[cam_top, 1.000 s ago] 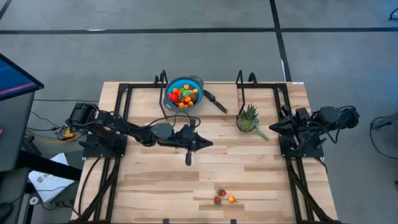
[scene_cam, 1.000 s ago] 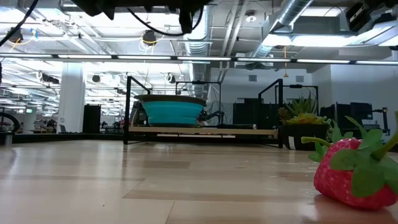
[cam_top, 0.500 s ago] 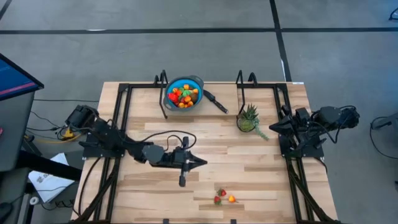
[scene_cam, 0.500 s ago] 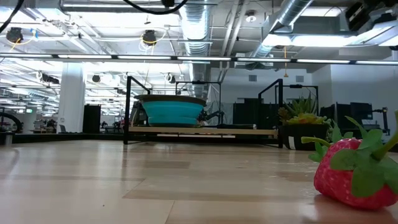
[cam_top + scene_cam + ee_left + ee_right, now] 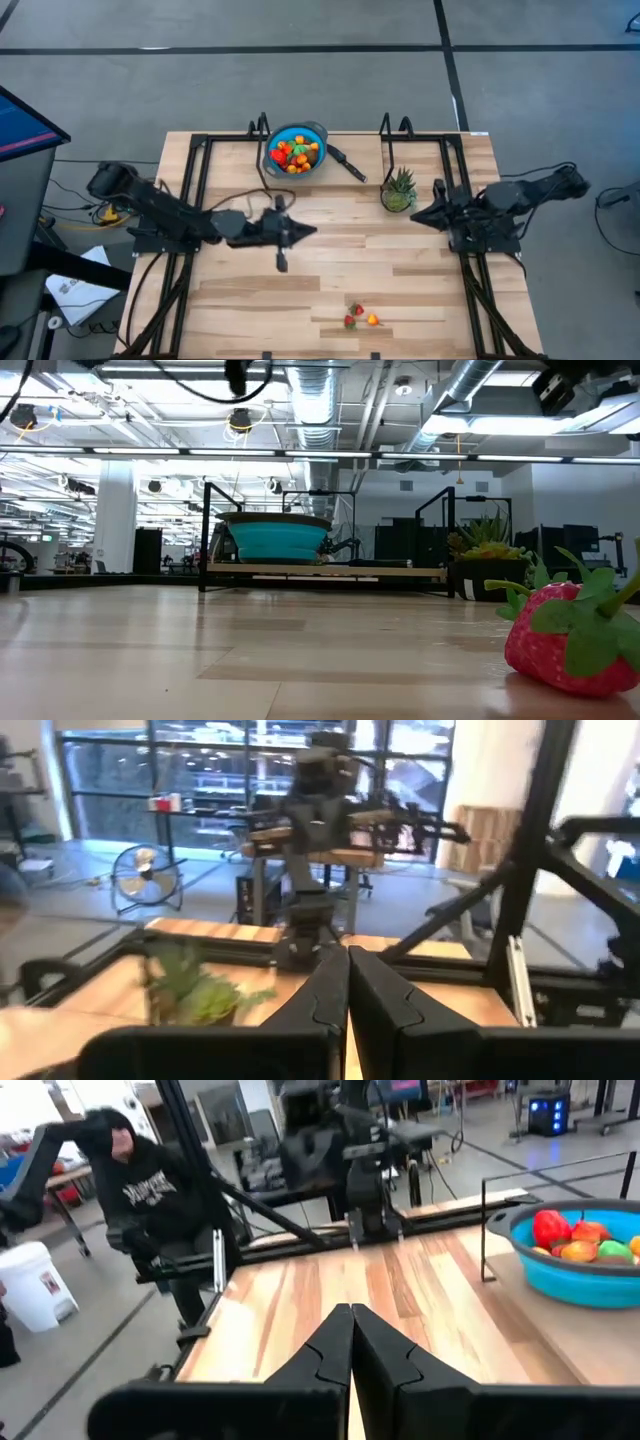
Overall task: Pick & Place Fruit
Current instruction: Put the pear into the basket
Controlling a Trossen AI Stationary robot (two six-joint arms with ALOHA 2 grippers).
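left tool (image 5: 280,262) hangs over the bench (image 5: 250,300) left of centre, fingers pressed together, empty. most fruit (image 5: 294,153) fills the blue bowl (image 5: 296,135) at the far edge; three pieces (image 5: 359,317) lie near the front edge. right tool (image 5: 416,217), pressed together, sits beside the spiky plant (image 5: 400,188).

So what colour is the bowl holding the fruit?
Blue bowl, clearest in the high view.

Robotics lab or industrial workshop. Bare concrete floor (image 5: 300,80) around the wooden table (image 5: 330,270), exposed ducts (image 5: 470,395) and strip lights overhead. Beyond the table, more black-framed rigs (image 5: 320,830), a floor fan (image 5: 148,880), wide windows.
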